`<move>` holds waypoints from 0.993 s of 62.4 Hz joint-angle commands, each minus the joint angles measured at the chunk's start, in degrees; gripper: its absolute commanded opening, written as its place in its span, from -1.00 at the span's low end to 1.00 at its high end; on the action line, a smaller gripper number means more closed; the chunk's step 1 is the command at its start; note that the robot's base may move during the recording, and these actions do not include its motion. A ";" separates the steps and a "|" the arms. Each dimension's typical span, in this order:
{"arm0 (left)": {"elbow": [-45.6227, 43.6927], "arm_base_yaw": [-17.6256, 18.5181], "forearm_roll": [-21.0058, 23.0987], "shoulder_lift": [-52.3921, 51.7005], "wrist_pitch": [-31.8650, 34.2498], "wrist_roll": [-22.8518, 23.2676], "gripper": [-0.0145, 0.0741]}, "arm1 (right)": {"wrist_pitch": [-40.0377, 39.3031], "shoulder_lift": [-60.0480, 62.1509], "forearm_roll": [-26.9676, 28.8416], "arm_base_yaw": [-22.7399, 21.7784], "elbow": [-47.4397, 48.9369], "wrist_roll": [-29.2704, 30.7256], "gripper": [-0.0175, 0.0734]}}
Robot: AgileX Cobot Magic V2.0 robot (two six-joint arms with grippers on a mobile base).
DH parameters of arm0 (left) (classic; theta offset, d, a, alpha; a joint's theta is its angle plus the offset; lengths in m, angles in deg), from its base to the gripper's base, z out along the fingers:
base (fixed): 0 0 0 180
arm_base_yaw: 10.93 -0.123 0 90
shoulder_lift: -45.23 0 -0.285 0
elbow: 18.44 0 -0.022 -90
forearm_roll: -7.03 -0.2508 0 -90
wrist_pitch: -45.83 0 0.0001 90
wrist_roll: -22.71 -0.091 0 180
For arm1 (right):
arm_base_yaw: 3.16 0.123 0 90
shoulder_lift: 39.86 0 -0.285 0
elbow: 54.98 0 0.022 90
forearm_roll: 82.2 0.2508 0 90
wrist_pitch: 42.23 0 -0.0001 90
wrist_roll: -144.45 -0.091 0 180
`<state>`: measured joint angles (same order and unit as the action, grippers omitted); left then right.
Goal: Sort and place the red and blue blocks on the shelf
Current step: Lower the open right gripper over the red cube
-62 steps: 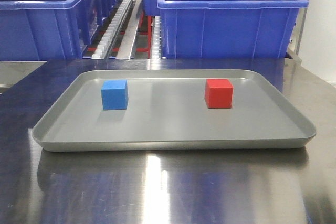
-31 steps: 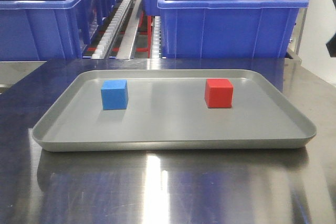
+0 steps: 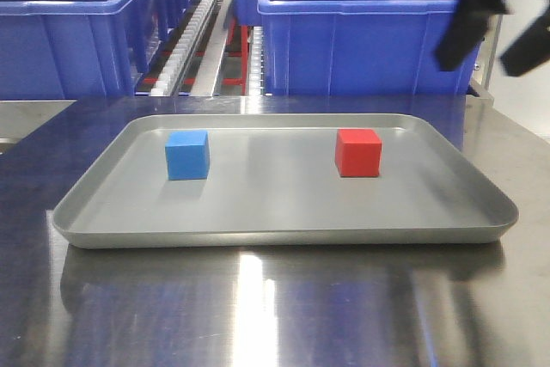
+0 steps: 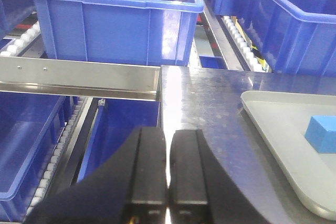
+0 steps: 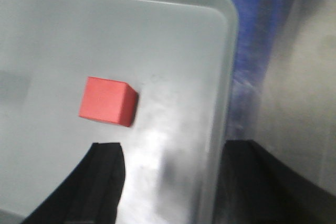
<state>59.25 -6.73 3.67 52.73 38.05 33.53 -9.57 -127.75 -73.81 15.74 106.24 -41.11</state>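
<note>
1. Moving further into the front view than half a second ago, and blurring: right hand (image 3: 483, 59), hovering high at the right, in front of the right bin (image 3: 361, 40) and well above the tray (image 3: 284, 234).
2. Spreading its fingers (image 5: 102, 182) wide in the right wrist view, released and gripping nothing; hanging over the tray's right rim, one finger over the tray floor, the other over the counter (image 3: 258, 315).
3. Sitting flat on the tray's right half, untouched, below and left of that hand: red block (image 3: 358, 152).
4. Sitting flat on the tray's left half, well apart from the red one: blue block (image 3: 187, 155); both keeping the same spots as in the earlier frames.
5. Pressing its fingers together, clenched on nothing: left hand (image 4: 167, 182), hovering over the counter's left edge in the left wrist view, with the blue block well off to its right inside the tray.
6. Standing behind and beside the counter: shelf (image 4: 79, 77), showing a brushed steel rail, white rollers (image 3: 193, 32) and large blue bins.
7. Lying on the tray, not yet on the shelf: both blocks.
</note>
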 commanded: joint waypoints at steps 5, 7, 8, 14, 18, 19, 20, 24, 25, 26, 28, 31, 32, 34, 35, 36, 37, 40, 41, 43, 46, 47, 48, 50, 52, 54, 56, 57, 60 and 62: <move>1.73 0.08 -0.10 -1.07 5.31 -0.04 -0.39 | -1.37 -4.09 0.70 2.71 6.57 0.10 0.52; 1.73 0.08 -0.10 -1.07 5.31 -0.04 -0.39 | -0.85 -5.11 0.96 3.07 7.69 0.10 0.52; 1.73 0.08 -0.10 -1.07 5.31 -0.04 -0.39 | -0.58 -5.85 1.03 3.20 8.13 0.10 0.52; 1.73 0.08 -0.10 -1.07 5.31 -0.04 -0.39 | 1.17 -9.15 1.20 4.20 11.14 0.10 0.52; 1.73 0.08 -0.10 -1.07 5.31 -0.04 -0.39 | 2.20 -10.85 1.20 4.64 12.82 0.10 0.52; 1.73 0.08 -0.10 -1.07 5.31 -0.04 -0.39 | 2.45 -11.42 1.20 4.73 13.13 0.10 0.52; 1.73 0.08 -0.10 -1.07 5.31 -0.04 -0.39 | 2.59 -11.77 1.20 4.85 13.45 0.10 0.52; 1.73 0.08 -0.10 -1.07 5.31 -0.04 -0.39 | 3.38 -13.18 1.20 5.35 14.73 0.10 0.52; 1.73 0.08 -0.10 -1.07 5.31 -0.04 -0.39 | 3.60 -13.48 1.20 5.40 14.98 0.10 0.52; 1.73 0.08 -0.10 -1.07 5.31 -0.04 -0.39 | 3.82 -13.72 1.20 5.56 15.25 0.10 0.52; 1.73 0.08 -0.10 -1.07 5.31 -0.04 -0.39 | 4.23 -14.34 1.20 5.89 15.85 0.10 0.52; 1.73 0.08 -0.10 -1.07 5.31 -0.04 -0.39 | 4.50 -14.92 1.20 6.33 16.49 0.10 0.52; 1.73 0.08 -0.10 -1.07 5.31 -0.04 -0.39 | 4.50 -15.09 1.20 6.48 16.61 0.10 0.52; 1.73 0.08 -0.10 -1.07 5.31 -0.04 -0.39 | 4.50 -15.44 1.20 6.65 17.03 0.10 0.52; 1.73 0.08 -0.10 -1.07 5.31 -0.04 -0.39 | 4.50 -15.66 1.20 6.81 17.16 0.10 0.52; 1.73 0.08 -0.10 -1.07 5.31 -0.04 -0.39 | 4.43 -15.80 1.20 7.01 17.35 0.10 0.52; 1.73 0.08 -0.10 -1.07 5.31 -0.04 -0.39 | 4.43 -15.99 1.20 7.08 17.47 0.10 0.52; 1.73 0.08 -0.10 -1.07 5.31 -0.04 -0.39 | 4.32 -16.41 1.22 7.35 17.76 0.10 0.52; 1.73 0.08 -0.10 -1.07 5.31 -0.04 -0.39 | 4.32 -16.53 1.22 7.45 17.89 0.10 0.52; 1.73 0.08 -0.10 -1.07 5.31 -0.04 -0.39 | 4.37 -16.86 1.22 7.56 18.17 0.10 0.52; 1.73 0.08 -0.10 -1.07 5.31 -0.04 -0.39 | 4.31 -17.29 1.22 7.61 18.32 0.10 0.52; 1.73 0.08 -0.10 -1.07 5.31 -0.04 -0.39 | 4.30 -17.44 1.22 7.68 18.32 0.10 0.52; 1.73 0.08 -0.10 -1.07 5.31 -0.04 -0.39 | 4.30 -17.57 1.22 7.68 18.32 0.10 0.52; 1.73 0.08 -0.10 -1.07 5.31 -0.04 -0.39 | 4.37 -17.86 1.22 7.68 18.32 0.10 0.52; 1.73 0.08 -0.10 -1.07 5.31 -0.04 -0.39 | 4.37 -18.09 1.22 7.68 18.32 0.10 0.52; 1.73 0.08 -0.10 -1.07 5.31 -0.04 -0.39 | 4.49 -18.48 1.22 7.68 18.32 0.10 0.52; 1.73 0.08 -0.10 -1.07 5.31 -0.04 -0.39 | 4.48 -18.66 1.22 7.68 18.32 0.10 0.52; 1.73 0.08 -0.10 -1.07 5.31 -0.04 -0.39 | 4.48 -18.72 1.22 7.68 18.32 0.10 0.52; 1.73 0.08 -0.10 -1.07 5.31 -0.04 -0.39 | 4.53 -18.96 1.15 7.68 18.32 0.10 0.52; 1.73 0.08 -0.10 -1.07 5.31 -0.04 -0.39 | 4.45 -19.09 1.10 7.68 18.32 0.10 0.52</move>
<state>59.25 -6.73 3.67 52.73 38.05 33.53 -3.34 -149.18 -72.95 23.49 122.48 -41.11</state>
